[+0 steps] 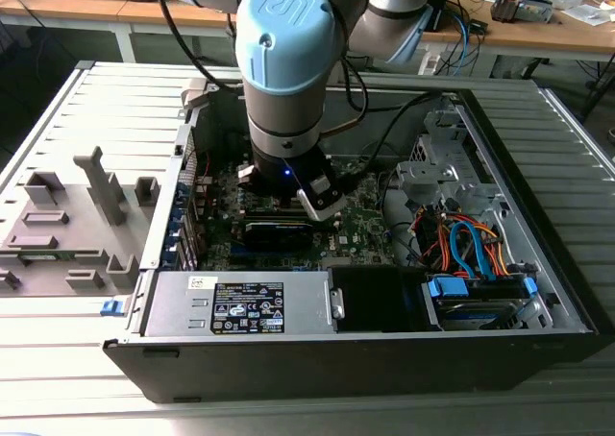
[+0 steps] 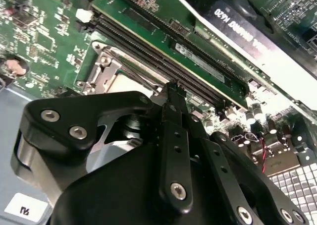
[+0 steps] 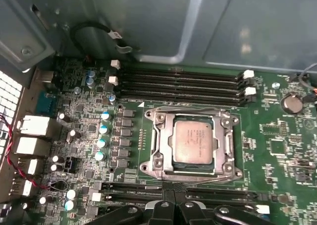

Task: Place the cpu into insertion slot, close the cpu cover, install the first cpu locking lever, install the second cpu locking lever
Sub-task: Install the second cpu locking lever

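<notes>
In the first wrist view the cpu [image 3: 194,140] lies flat in the insertion slot [image 3: 194,164], its dull silver top facing up. The cpu cover [image 3: 158,138] lies down around it as a silvery frame, and the chip shows through the cut-out. Thin lever rods run along two sides of the frame; I cannot tell whether they are latched. My gripper [image 3: 176,204] hovers just off one side of the socket, fingers together with nothing between them. In the second wrist view the gripper [image 2: 172,88] points down beside the cover [image 2: 101,61]. In the exterior view the arm [image 1: 288,61] reaches down into the open computer case.
Long black memory slots [image 3: 181,84] run beside the socket. A black expansion card [image 2: 237,22] stands close by. The case wall [image 3: 198,22], power supply [image 1: 240,306] and a drive cage with coloured cables [image 1: 471,249] hem in the board. A grey fixture tray [image 1: 67,225] lies outside.
</notes>
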### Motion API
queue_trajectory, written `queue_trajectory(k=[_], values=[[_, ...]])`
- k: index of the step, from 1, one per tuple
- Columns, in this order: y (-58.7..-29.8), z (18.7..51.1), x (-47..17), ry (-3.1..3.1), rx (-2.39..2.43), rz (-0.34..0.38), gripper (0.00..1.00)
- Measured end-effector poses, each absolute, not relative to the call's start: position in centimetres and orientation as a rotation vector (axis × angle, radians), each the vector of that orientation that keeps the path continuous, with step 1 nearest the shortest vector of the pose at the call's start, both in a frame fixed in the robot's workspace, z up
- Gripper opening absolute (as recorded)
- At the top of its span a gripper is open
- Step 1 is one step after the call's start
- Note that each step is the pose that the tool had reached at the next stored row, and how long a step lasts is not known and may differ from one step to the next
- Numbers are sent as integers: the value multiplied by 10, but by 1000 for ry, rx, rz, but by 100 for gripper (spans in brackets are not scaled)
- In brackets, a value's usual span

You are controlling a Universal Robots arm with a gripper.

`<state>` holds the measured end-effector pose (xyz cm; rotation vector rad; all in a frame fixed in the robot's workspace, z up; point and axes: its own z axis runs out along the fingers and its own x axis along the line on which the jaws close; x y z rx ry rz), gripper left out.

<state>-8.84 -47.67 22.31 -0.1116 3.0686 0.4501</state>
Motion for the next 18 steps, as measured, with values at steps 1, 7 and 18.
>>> queue_trajectory(k=[1, 7, 18], values=[[-476, 220, -91, 3069, -113, 451, 11], [-470, 216, -91, 3078, -111, 461, 11], [-468, 205, -98, 3086, -109, 471, 11]])
